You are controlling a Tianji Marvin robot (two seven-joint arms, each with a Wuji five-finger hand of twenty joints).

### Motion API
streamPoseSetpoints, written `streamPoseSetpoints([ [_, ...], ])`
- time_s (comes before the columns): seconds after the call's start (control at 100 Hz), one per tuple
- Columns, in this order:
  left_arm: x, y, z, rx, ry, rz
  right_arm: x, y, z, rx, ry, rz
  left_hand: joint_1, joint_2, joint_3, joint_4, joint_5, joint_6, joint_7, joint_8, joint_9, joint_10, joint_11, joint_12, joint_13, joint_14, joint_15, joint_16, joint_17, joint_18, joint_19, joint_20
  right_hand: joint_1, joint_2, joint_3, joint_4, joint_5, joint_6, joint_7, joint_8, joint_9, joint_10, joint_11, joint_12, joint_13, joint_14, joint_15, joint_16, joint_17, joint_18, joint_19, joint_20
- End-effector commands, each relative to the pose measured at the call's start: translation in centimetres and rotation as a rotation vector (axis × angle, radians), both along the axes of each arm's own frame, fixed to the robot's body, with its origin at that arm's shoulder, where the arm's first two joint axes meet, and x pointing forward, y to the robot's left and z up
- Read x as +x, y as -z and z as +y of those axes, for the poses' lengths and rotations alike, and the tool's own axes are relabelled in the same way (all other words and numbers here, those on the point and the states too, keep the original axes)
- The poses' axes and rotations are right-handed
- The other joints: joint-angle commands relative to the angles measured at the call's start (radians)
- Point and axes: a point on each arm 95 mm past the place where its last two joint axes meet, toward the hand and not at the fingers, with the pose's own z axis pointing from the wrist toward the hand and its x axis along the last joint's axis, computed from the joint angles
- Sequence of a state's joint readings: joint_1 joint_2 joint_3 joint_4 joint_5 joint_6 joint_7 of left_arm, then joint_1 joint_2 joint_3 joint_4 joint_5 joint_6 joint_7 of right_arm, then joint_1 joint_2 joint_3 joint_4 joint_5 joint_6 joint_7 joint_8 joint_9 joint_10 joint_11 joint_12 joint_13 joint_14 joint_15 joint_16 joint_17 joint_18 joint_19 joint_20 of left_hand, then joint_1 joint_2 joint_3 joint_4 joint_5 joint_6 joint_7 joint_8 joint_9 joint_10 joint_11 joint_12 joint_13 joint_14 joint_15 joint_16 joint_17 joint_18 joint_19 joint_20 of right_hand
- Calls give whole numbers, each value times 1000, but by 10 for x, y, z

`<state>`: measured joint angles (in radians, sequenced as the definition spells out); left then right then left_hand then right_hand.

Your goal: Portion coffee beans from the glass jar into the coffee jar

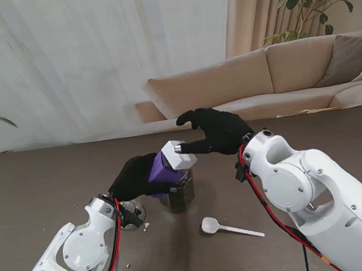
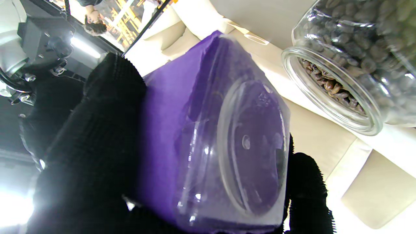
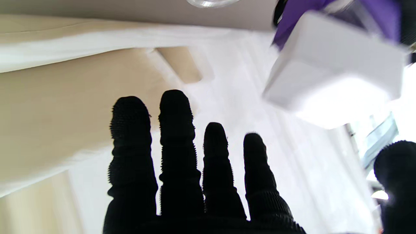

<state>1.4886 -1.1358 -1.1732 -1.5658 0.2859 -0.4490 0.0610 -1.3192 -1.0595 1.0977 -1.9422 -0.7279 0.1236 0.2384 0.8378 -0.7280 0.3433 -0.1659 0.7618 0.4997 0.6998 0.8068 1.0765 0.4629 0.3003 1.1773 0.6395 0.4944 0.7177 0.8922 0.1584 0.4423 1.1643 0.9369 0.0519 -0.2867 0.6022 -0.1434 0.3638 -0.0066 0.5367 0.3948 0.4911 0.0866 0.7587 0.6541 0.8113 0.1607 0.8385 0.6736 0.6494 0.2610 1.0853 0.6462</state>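
Observation:
The coffee jar [image 1: 165, 167] is a purple square jar with a white lid [image 1: 182, 155]. It hangs tilted above the table, and my left hand [image 1: 135, 178] is shut around its body. The left wrist view shows its clear base [image 2: 250, 149] between my gloved fingers [image 2: 87, 139]. Under it, the glass jar [image 1: 177, 196] of coffee beans stands on the table, its open mouth [image 2: 328, 94] showing beans. My right hand [image 1: 219, 130] hovers just right of the white lid [image 3: 331, 78], fingers [image 3: 175, 143] spread, holding nothing.
A white plastic spoon [image 1: 230, 227] lies on the table in front of my right arm. A small round glass object [image 1: 135, 216] sits by my left wrist. A beige sofa [image 1: 280, 75] runs along the far table edge.

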Motion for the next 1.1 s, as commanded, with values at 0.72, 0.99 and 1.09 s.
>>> streamPoseSetpoints([
  [0.72, -2, -2, -3, 0, 14, 0, -10, 12, 18, -151, -32, 96, 173, 242, 426, 55, 127, -70, 202, 63, 2, -62, 8, 5, -1, 20, 67, 19, -15, -152, -15, -22, 176, -147, 188, 42, 408, -78, -22, 61, 258, 10, -16, 49, 164, -18, 21, -3, -176, 28, 63, -22],
  [0.99, -1, -2, -3, -3, 16, 0, -7, 14, 21, -121, -61, 94, 173, 242, 426, 55, 128, -69, 200, 62, 2, -60, 8, 4, -1, 19, 67, 19, -16, -150, -15, -23, 288, -345, 357, -14, 196, -61, -17, 11, 238, -12, -9, 36, 162, -30, 11, -8, -181, 26, 56, -27],
  [1.09, -1, -3, -3, -2, 18, 0, -6, 17, 22, -102, -74, 110, 173, 242, 426, 55, 127, -69, 200, 62, 2, -61, 8, 5, -1, 19, 67, 19, -16, -150, -15, -23, 277, -377, 363, -25, 134, -60, 17, 2, 207, -13, -20, 20, 149, -29, -3, -13, -187, 28, 40, -33],
])
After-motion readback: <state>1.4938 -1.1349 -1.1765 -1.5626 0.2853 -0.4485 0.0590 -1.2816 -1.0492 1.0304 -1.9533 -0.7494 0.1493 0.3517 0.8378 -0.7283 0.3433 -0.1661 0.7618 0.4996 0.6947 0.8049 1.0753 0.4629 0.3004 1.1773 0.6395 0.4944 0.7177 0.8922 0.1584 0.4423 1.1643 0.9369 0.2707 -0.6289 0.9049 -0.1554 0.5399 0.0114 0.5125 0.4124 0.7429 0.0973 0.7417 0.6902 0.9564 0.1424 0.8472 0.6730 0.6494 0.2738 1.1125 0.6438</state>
